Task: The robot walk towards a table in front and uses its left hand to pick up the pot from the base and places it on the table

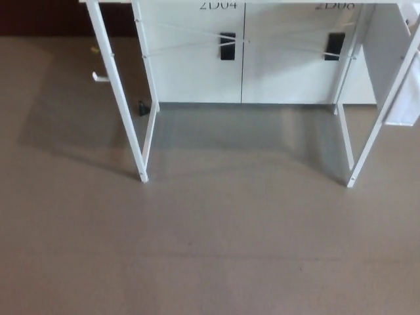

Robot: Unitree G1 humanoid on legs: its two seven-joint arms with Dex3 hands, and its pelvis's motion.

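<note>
Only two bits of text to read from where I'm standing, both dark printed codes up high on the white doors behind the table (pixel 121 98). The left door (pixel 190 65) has a code (pixel 218 4) that looks like "2D04". The tops of the characters are chopped off by the edge of the view, so I'm going off the bottom halves. The right door (pixel 289 65) has a second code (pixel 335 5), cut off the same way. It starts "2D0" pretty clearly. The last character sits right by the table's white frame and looks like an 8, but honestly I can't tell for sure.
</note>
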